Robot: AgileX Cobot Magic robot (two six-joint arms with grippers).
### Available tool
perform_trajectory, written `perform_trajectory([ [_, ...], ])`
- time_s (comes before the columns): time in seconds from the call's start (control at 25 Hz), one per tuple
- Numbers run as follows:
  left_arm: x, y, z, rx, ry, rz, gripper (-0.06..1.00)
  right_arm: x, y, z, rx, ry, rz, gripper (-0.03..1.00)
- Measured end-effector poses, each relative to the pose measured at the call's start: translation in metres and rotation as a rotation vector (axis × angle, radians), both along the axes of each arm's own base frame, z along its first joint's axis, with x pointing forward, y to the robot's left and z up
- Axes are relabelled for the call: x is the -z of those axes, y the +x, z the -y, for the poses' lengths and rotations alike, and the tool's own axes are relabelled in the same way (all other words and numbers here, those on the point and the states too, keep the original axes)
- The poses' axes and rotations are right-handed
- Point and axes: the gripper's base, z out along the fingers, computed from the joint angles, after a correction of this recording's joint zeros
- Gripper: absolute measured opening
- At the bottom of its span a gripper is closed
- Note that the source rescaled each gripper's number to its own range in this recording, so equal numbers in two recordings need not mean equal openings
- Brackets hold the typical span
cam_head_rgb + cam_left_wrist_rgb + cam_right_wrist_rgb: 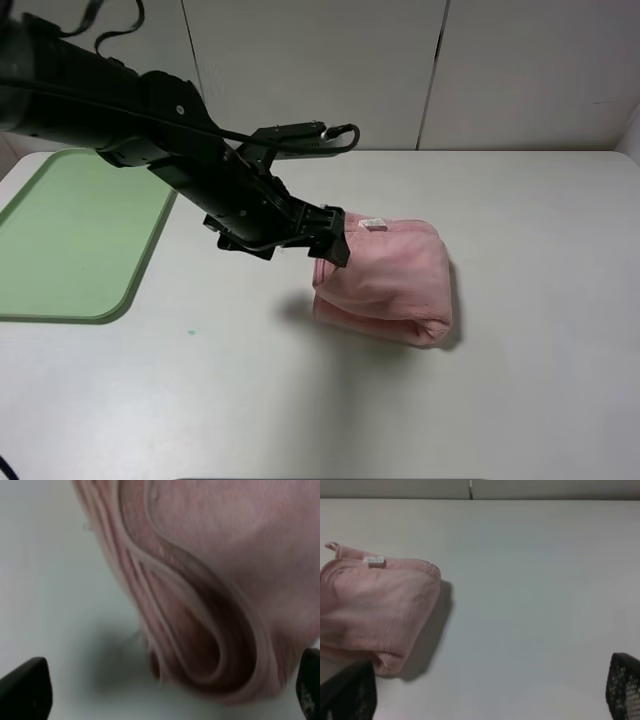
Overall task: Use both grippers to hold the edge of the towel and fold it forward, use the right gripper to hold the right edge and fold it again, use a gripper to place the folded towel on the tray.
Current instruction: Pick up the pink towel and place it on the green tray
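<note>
1. My left claw (pixel 335 238) stands wide apart and holds nothing; in its wrist view one black fingertip (pixel 25 690) shows at each lower corner, with the folded cloth between and ahead of them, untouched as far as I can tell.
2. My right claw (pixel 490 700) is also spread wide and empty; its two black, finely textured fingertips (pixel 624 687) sit at the lower corners of its wrist view, above bare desk. I cannot find this claw in the high view.
3. Just past my left claw lies the towel (pixel 390 280), one piece of soft, fluffy pink terry, folded into a thick rounded bundle. Its near end shows several stacked layers curling round into a loop, their hems running as pale pink ridges.
4. One small white label (pixel 372 224) sits on the towel's top face, near the far edge. A small pink loop (pixel 331 545) pokes out at the corner beside it.
5. My left arm (pixel 150 120) is black and jointed, with a black cable looping above it, and reaches across from the far left.
6. The desk (pixel 520 400) is flat, matte and pale grey-white; the towel rests on it near the middle.
7. One tray (pixel 70 240), flat light-green plastic with rounded corners and a low raised rim, lies at the desk's left side, well apart from the towel.
</note>
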Motion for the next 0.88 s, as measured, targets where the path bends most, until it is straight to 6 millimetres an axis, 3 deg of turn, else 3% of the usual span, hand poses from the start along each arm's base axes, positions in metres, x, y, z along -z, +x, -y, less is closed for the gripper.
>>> perform_trajectory([
  [0.48, 0.034, 0.029, 0.048, 0.077, 0.027, -0.044, 0.98, 0.000, 0.000, 0.000, 0.000, 0.000, 0.000, 1.00],
  [0.88, 0.057, 0.035, 0.056, 0.130, 0.086, -0.074, 0.98, 0.000, 0.000, 0.000, 0.000, 0.000, 0.001, 1.00],
])
